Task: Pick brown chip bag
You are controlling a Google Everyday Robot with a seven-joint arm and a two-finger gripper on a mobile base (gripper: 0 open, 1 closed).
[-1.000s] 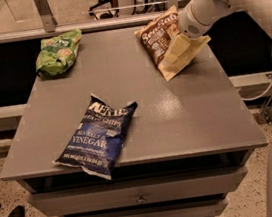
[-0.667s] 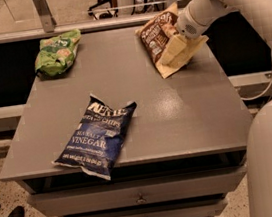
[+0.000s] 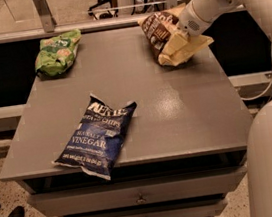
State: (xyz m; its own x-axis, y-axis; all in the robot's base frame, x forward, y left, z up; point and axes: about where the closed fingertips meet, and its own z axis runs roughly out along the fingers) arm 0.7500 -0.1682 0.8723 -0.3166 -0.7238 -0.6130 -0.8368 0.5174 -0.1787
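records gripper pinched onto crumpled brown chip bag at far right corner of grey table, lower edge touching tabletop, well apart from blue vinegar bag and green bag.

High camera looks down over the table, jaws far right.

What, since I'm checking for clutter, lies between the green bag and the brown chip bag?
Nothing: in the camera view, only bare table top runs between the green bag and the brown chip bag. The hand is at that bag's right edge.
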